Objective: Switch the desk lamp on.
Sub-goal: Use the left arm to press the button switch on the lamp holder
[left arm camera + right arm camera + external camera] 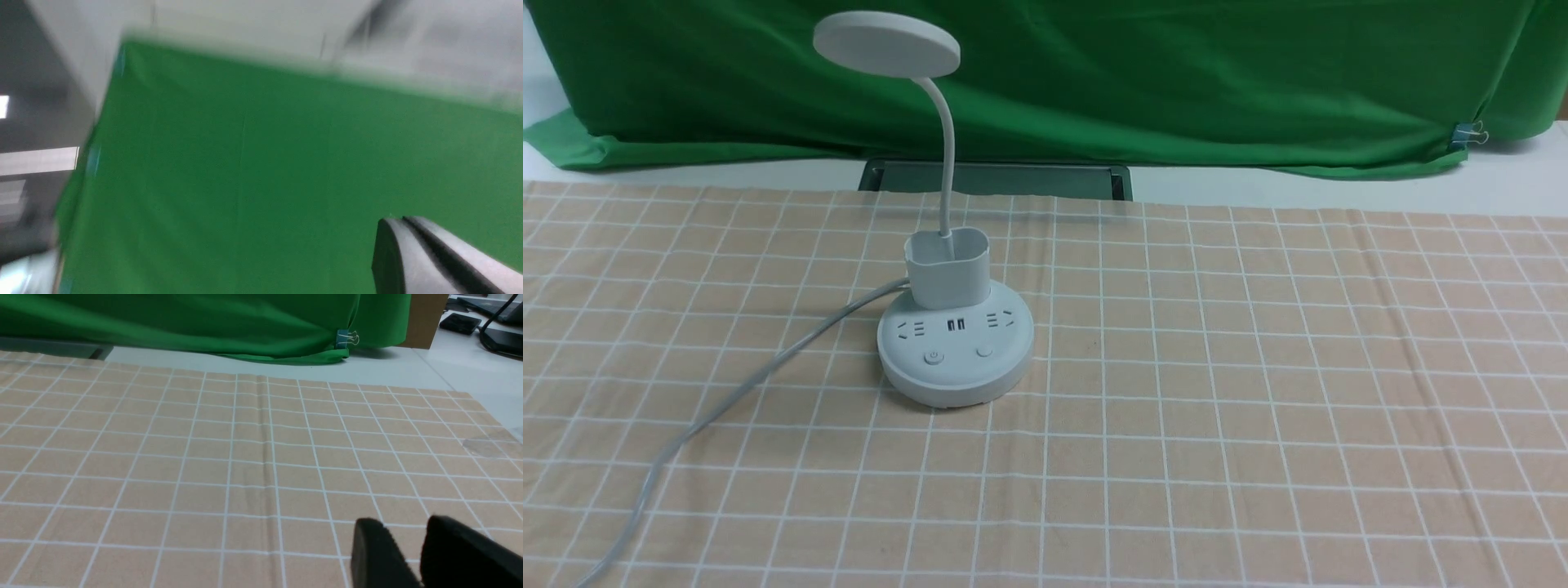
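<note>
1. Because the desk lamp (956,359) stands left of centre on the checked surface (1258,367), the left arm appears better placed.
2. Left fingers (408,253) are pressed together, suitable for pushing; right fingers (380,551) sit slightly apart.
3. Power-marked button (934,357): press straight down, gently, avoiding the gooseneck (947,155).

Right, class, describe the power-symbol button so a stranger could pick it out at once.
On the checked cloth stands a white desk lamp with a disc head. On its round base, nearer the robot than the sockets, sit two small round buttons. The power button is the left one; its neighbour shows no visible symbol.
</note>
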`<move>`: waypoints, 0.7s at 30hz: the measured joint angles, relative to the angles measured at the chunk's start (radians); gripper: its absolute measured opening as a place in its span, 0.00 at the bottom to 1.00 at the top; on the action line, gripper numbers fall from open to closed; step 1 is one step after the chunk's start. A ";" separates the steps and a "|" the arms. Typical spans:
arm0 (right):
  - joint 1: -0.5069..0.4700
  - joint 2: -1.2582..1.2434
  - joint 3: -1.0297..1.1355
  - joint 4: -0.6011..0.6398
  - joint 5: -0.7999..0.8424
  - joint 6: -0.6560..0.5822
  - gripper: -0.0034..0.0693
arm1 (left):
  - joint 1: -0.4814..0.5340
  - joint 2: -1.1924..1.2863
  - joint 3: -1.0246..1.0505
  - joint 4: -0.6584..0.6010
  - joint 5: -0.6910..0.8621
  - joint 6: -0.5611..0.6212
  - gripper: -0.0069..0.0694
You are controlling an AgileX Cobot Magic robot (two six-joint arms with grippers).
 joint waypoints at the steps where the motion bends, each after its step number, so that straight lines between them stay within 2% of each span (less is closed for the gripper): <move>1: 0.000 0.000 0.000 0.000 0.000 0.000 0.37 | 0.000 0.028 -0.020 0.003 0.044 0.004 0.09; 2: 0.000 0.000 0.000 0.000 0.000 0.000 0.37 | 0.000 0.097 -0.046 0.005 0.129 0.007 0.09; 4: 0.000 0.000 0.000 0.000 0.000 0.000 0.37 | 0.000 0.151 -0.053 -0.002 0.191 0.011 0.09; 5: 0.000 0.000 0.000 0.000 0.000 0.000 0.37 | 0.000 0.255 -0.055 -0.052 0.279 0.013 0.09; 8: 0.000 0.000 0.000 0.000 0.000 0.000 0.37 | 0.000 0.420 -0.055 -0.187 0.416 0.034 0.09; 11: 0.000 0.000 0.000 0.000 0.000 0.000 0.37 | 0.000 0.575 -0.055 -0.353 0.500 0.132 0.09; 17: 0.000 0.000 0.000 0.000 0.000 0.000 0.37 | 0.000 0.955 -0.102 -0.923 0.747 0.668 0.09; 18: 0.000 0.000 0.000 0.000 0.000 0.000 0.37 | 0.000 0.977 -0.111 -0.937 0.765 0.698 0.09; 19: 0.000 0.000 0.000 0.000 0.000 0.000 0.37 | -0.007 1.051 -0.144 -1.016 0.823 0.776 0.09; 21: 0.000 0.000 0.000 0.000 0.000 0.000 0.37 | -0.034 1.128 -0.198 -1.056 0.862 0.815 0.09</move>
